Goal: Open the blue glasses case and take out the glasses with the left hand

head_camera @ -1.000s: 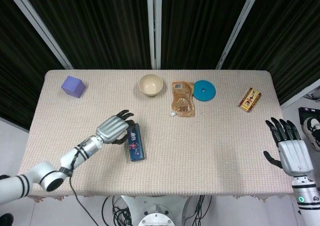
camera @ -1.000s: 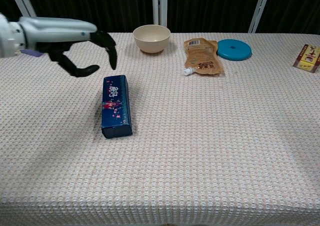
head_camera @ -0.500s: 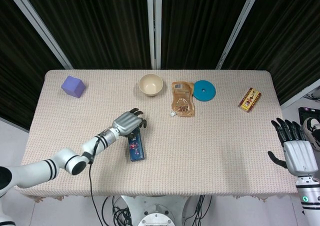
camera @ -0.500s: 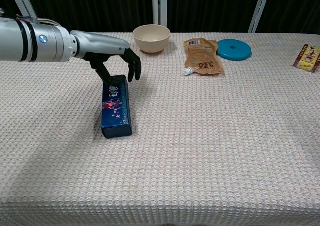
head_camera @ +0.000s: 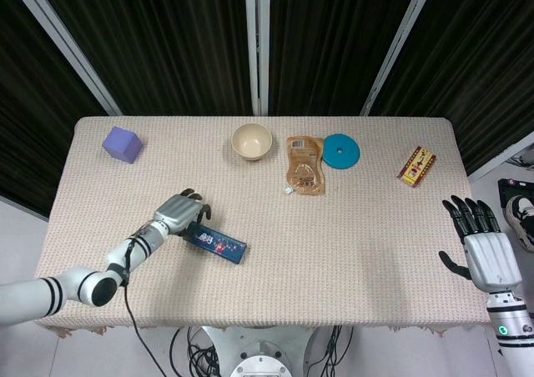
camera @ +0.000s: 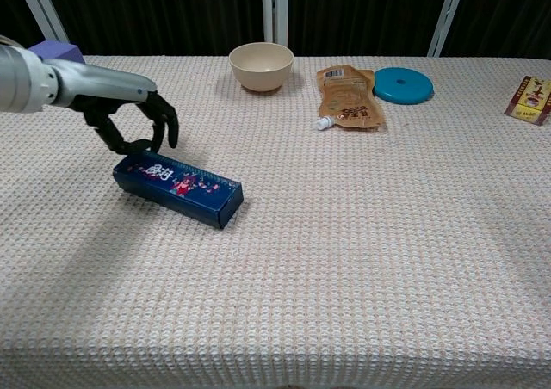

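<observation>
The blue glasses case (head_camera: 215,243) (camera: 178,188) lies closed on the table at front left, slanted with its far end to the left. My left hand (head_camera: 179,213) (camera: 129,118) hovers over that far-left end, fingers curved downward like a claw. Its fingertips (camera: 170,138) touch the case's end without closing around it. No glasses show. Off the table's right edge my right hand (head_camera: 484,243) is raised, fingers spread and empty; the chest view does not show it.
A purple cube (head_camera: 122,143) (camera: 60,51) stands at back left. A cream bowl (head_camera: 252,140) (camera: 261,65), a brown pouch (head_camera: 305,164) (camera: 349,97) and a blue disc (head_camera: 340,151) (camera: 404,85) line the back. A small packet (head_camera: 416,164) (camera: 531,99) lies at right.
My left hand came down on the case's far end and dragged it to the left. The case turned from lengthwise to slanted. The right hand only shifted slightly.
</observation>
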Controlling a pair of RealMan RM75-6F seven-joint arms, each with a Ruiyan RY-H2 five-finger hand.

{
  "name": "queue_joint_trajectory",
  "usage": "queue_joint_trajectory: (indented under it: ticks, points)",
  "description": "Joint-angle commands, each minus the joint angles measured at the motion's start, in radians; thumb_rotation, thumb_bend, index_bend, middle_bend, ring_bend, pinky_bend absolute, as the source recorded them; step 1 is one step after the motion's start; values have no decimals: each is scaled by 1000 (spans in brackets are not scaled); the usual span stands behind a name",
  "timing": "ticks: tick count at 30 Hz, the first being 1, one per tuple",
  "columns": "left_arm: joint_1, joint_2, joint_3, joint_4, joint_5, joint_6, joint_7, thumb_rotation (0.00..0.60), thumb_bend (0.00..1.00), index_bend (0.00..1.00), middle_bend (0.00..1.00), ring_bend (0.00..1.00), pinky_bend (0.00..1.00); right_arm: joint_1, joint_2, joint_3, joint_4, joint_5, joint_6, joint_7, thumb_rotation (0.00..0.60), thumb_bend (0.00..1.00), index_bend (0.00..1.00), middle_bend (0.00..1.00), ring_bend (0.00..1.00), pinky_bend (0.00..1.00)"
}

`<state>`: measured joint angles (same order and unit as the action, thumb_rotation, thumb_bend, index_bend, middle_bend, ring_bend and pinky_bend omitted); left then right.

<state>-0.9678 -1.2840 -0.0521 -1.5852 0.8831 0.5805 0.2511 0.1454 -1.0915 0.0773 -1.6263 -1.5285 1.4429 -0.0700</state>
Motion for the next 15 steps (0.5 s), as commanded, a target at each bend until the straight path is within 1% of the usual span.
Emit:
queue_joint_trajectory:
  ticks: [1, 3, 5, 7, 9, 12, 15]
  points:
    - [31, 49, 28, -80, -31, 44, -5, 600, 538, 333, 417, 122, 0, -3, 0, -1, 1, 1, 3, 1, 600, 156, 15, 50, 0, 9]
    - [49, 58, 27, -115, -4, 77, -16, 600, 534, 333, 412, 123, 0, -4, -1, -1, 1, 2, 6, 2, 600, 156, 15, 50, 0, 8]
    - [72, 54, 20, -135, 44, 127, -25, 600, 494, 332, 397, 123, 0, -5, -1, -2, 1, 1, 8, 4, 600, 156, 15, 50, 0, 6]
    - [102, 39, 15, -146, 117, 195, -31, 600, 370, 311, 361, 122, 0, -6, 0, -3, 2, -2, 10, 5, 600, 156, 15, 49, 0, 5]
    - [124, 22, 19, -149, 191, 249, -26, 600, 298, 274, 325, 121, 0, -8, 1, -3, 2, -1, 12, 6, 600, 156, 15, 49, 0, 3]
    - [136, 3, 32, -154, 249, 284, 4, 600, 248, 244, 280, 99, 0, -6, 2, -3, 0, 0, 9, 6, 600, 156, 15, 49, 0, 0]
    - [145, -22, 41, -169, 257, 305, 46, 600, 227, 241, 256, 93, 0, -2, 0, -3, -1, -1, 4, 5, 600, 155, 15, 49, 0, 0]
